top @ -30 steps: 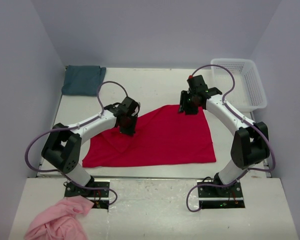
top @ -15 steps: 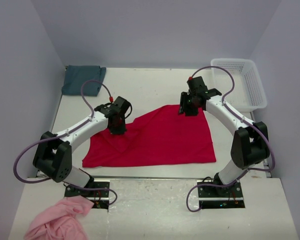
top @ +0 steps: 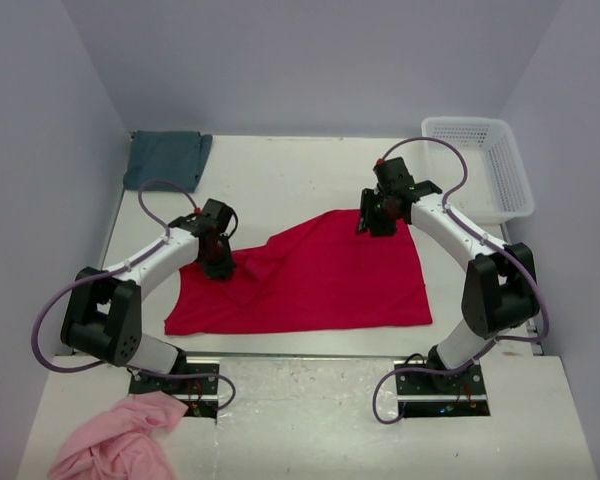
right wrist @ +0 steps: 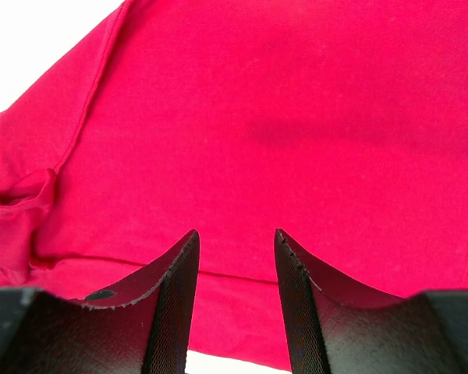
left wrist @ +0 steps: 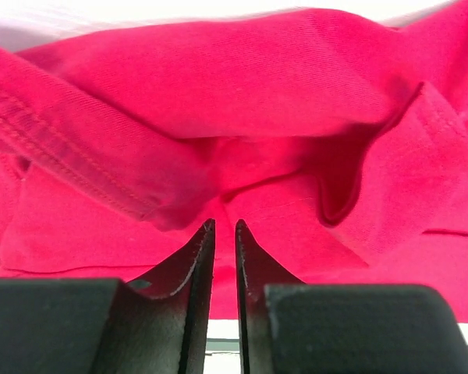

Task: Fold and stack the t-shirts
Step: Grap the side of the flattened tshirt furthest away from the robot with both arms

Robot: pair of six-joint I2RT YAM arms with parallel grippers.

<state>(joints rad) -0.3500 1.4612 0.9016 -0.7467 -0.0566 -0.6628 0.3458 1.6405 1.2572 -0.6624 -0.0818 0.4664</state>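
Black, ribbed fingers of the left gripper [left wrist: 225, 224] stand a narrow slit apart, with no cloth caught between the tips. They point into a rumpled ridge of the red t-shirt [left wrist: 296, 101]. Its soft cotton twill is heaped in rounded folds, and a double-stitched hem crosses the left of the left wrist view. The right gripper [right wrist: 235, 234] has its curved jaws well apart and holds nothing, hanging over smooth, flat red fabric.

From above, the left gripper [top: 218, 268] sits at the shirt's left edge, beside a small raised pucker. The right gripper [top: 373, 222] is at the far edge, where the cloth rises to a peak. The red t-shirt [top: 330, 275] lies mid-table [top: 300, 175] with its long axis running left to right and its near edge straight along the table's near side. Collar and sleeves cannot be made out.

A teal t-shirt [top: 165, 158] lies folded flat in the far left corner. A white lattice basket [top: 464, 121] stands far right, and a crumpled pink cloth [top: 115, 440] is cut off by the picture's lower edge.
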